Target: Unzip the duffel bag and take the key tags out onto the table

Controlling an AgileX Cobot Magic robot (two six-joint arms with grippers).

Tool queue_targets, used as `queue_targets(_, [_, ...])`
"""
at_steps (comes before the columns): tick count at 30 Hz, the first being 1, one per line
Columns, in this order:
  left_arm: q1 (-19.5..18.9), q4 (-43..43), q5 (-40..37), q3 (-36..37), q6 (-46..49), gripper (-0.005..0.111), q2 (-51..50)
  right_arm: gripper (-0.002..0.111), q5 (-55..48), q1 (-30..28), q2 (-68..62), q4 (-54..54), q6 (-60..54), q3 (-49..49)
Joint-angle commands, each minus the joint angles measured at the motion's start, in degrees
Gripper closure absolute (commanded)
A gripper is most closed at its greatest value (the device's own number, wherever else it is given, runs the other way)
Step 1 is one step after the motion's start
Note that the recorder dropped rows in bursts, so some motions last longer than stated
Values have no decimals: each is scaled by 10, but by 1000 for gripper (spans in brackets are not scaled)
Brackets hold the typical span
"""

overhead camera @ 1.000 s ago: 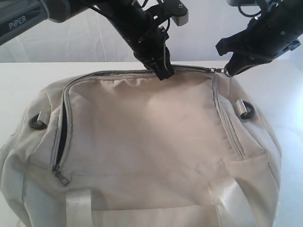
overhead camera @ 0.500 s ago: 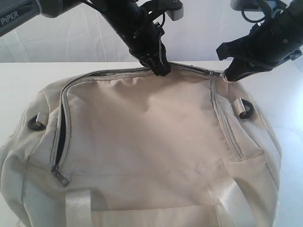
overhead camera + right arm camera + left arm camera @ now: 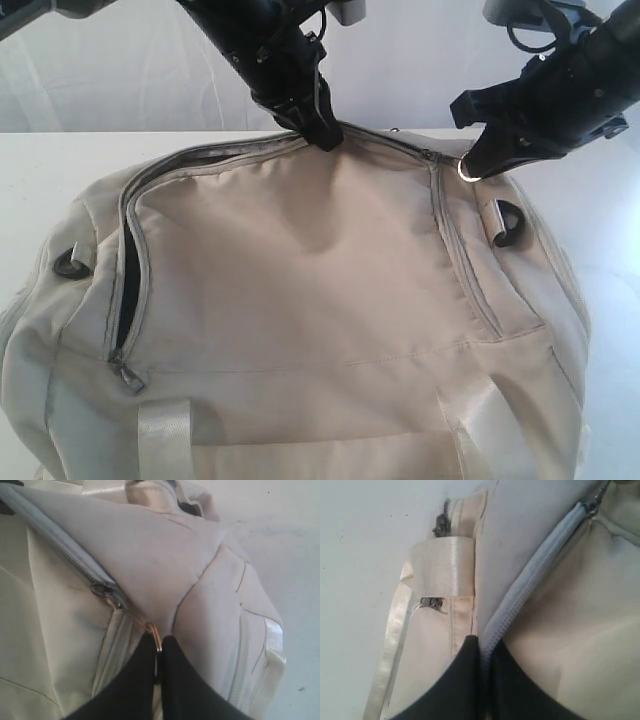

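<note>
The cream-beige duffel bag (image 3: 300,300) fills the near table (image 3: 40,160). My left gripper (image 3: 322,135) is shut on the grey zipper tape (image 3: 520,605) at the bag's far top edge and lifts the fabric there. My right gripper (image 3: 472,165) is shut on the metal ring pull (image 3: 466,170) at the far right corner of the zipper; in the right wrist view the ring pull (image 3: 155,632) sits pinched between the dark fingers (image 3: 135,680), joined to the slider (image 3: 102,591). The zipper's left side gapes open on dark lining (image 3: 124,310). No key tags show.
Satin handles (image 3: 165,440) lie at the bag's near side and a handle loop (image 3: 440,565) shows in the left wrist view. Black strap rings (image 3: 512,225) sit at both ends of the bag. White tabletop (image 3: 300,580) lies bare beyond the bag's right end.
The left gripper has risen and drawn left, lifting the bag's far edge. The right gripper has pulled the ring pull down and slightly left, and the slider followed.
</note>
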State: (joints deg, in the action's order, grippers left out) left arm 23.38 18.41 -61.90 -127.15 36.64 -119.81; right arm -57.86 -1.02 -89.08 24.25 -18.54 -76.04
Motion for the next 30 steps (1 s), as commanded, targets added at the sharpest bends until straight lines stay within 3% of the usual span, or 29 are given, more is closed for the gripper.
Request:
queue_targets(1, [-36,-87,-9,-3,-5,107,20,108,-48,-21,19,-102,-7,8])
queue_targets(11, [-39,-78,-25,-2,-8,107,14,108,-55,-23,84,-95,-7,74])
queue_targets(23, [-38,121,-81,-2,68,107,14,108,33,-23,94,-28,-32,94])
queue_targets(30, [-38,198,-81,-2,97,107,16,108,76,-23,41,128,-138,89])
